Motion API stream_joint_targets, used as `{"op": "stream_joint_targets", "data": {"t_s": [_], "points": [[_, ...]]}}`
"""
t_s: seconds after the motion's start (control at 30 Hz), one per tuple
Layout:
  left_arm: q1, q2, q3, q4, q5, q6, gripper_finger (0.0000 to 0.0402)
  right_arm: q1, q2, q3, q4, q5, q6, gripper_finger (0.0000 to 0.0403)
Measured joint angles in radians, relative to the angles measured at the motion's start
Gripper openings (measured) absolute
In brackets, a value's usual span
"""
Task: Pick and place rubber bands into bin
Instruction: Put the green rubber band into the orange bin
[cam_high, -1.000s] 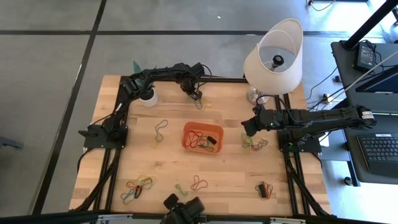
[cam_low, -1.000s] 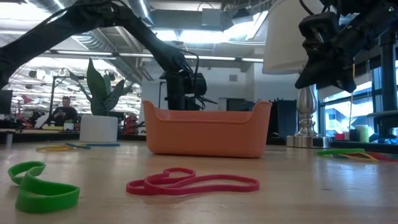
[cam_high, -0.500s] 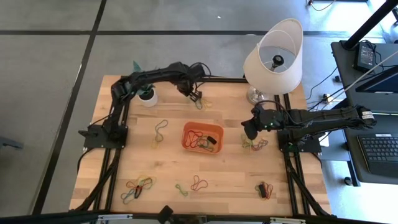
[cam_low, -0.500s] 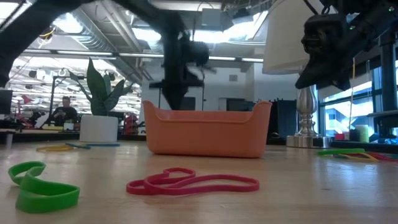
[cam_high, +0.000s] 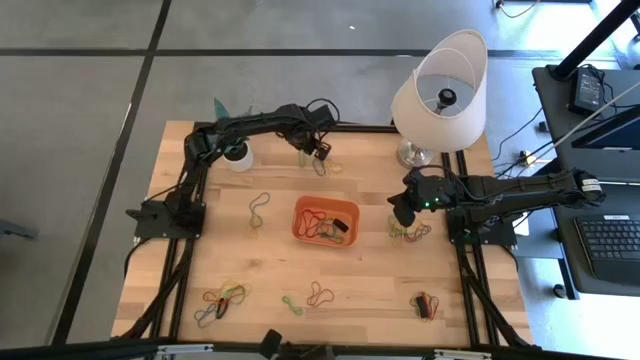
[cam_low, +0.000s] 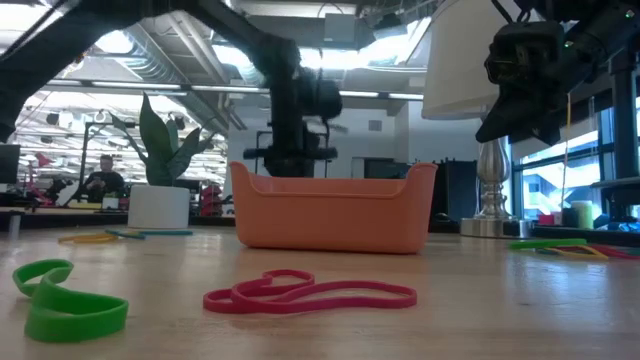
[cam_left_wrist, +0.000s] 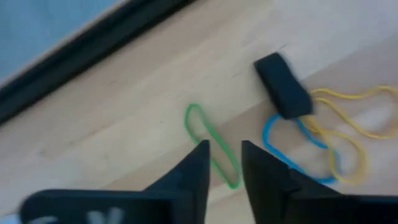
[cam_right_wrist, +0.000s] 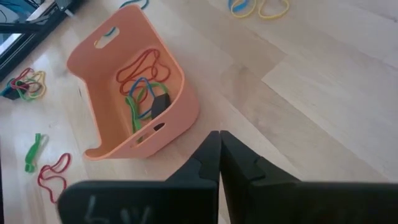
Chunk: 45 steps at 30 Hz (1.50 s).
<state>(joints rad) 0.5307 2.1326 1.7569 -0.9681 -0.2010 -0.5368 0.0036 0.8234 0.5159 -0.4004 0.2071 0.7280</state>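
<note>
High view puts our left gripper (cam_high: 318, 150) beyond the bin (cam_high: 325, 221), on the lamp's (cam_high: 440, 85) side of the white pot (cam_high: 238, 157), jaws narrowly apart over a green band (cam_left_wrist: 211, 144) with nothing held. The bin already holds several rubber bands (cam_right_wrist: 142, 84). Our right gripper (cam_high: 398, 207) hangs just beside the bin toward the lamp, jaws closed and empty, above another band cluster (cam_high: 410, 231). Best move, we judge: drop the left straight down, straddle the green strand only, avoid the nearby blue and yellow bands (cam_left_wrist: 323, 134), pinch flat against the table (cam_high: 270, 270).
</note>
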Motion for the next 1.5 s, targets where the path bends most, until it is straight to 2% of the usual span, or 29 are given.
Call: {"op": "stream_joint_targets", "data": {"t_s": [0.23,0.33,0.5,0.7,1.03,1.23,1.4,1.5], "points": [[0.031,0.076,-0.001,-0.015,0.015,-0.052,0.0174,0.0,0.0,0.0,0.013,0.0,0.001,0.001],[0.031,0.101,-0.001,-0.014,0.027,-0.053,0.0186,0.0,0.0,0.0,0.018,0.0,0.003,0.001],[0.037,0.144,0.006,-0.004,0.104,-0.06,0.0186,0.0,0.0,0.0,0.025,0.001,0.004,0.001],[0.057,0.141,0.003,-0.01,0.154,-0.05,0.0152,0.001,0.0,0.0,0.052,0.002,0.003,0.001],[0.058,0.143,0.002,-0.037,0.145,-0.052,0.0012,0.001,0.0,0.0,0.061,0.003,0.027,0.001],[0.041,0.101,-0.009,-0.115,0.08,-0.041,0.0004,0.001,0.0,0.0,0.061,0.003,0.03,0.001],[0.001,-0.027,-0.001,-0.121,0.029,-0.021,0.0003,0.001,0.0,0.0,0.062,0.003,0.029,0.001],[-0.042,-0.088,-0.004,-0.135,-0.04,0.008,0.0003,0.001,0.0,0.0,0.062,0.003,0.026,0.001]]}}
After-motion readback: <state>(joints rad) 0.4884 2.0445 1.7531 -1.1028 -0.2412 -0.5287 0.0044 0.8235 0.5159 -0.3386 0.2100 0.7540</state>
